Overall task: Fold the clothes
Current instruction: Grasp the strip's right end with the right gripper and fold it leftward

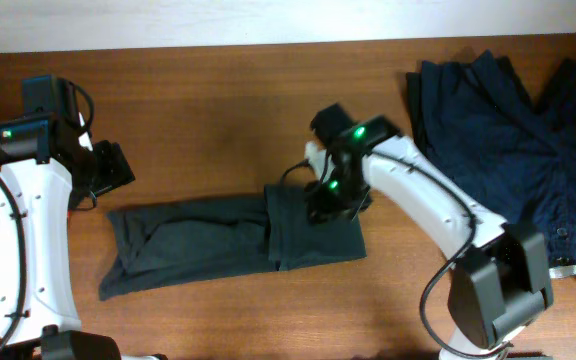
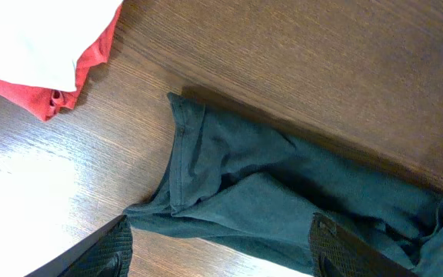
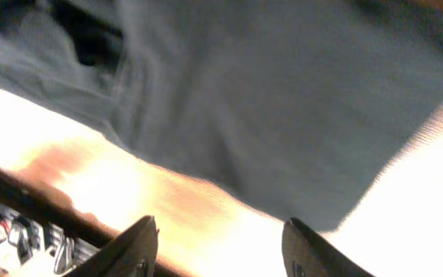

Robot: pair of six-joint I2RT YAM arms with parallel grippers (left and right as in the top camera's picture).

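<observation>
Right gripper hangs open above our black cotton T-shirt at its folded end (strip runs sideways); left gripper, also wide, sits farther off.

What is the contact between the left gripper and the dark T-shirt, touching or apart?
Apart. In the overhead view, bare wood of the table shows between the left gripper and the nearest corner of the dark T-shirt.

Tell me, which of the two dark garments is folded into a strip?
The blackish-green shirt in the middle of the table; the navy one at the right lies spread out and wrinkled.
</observation>
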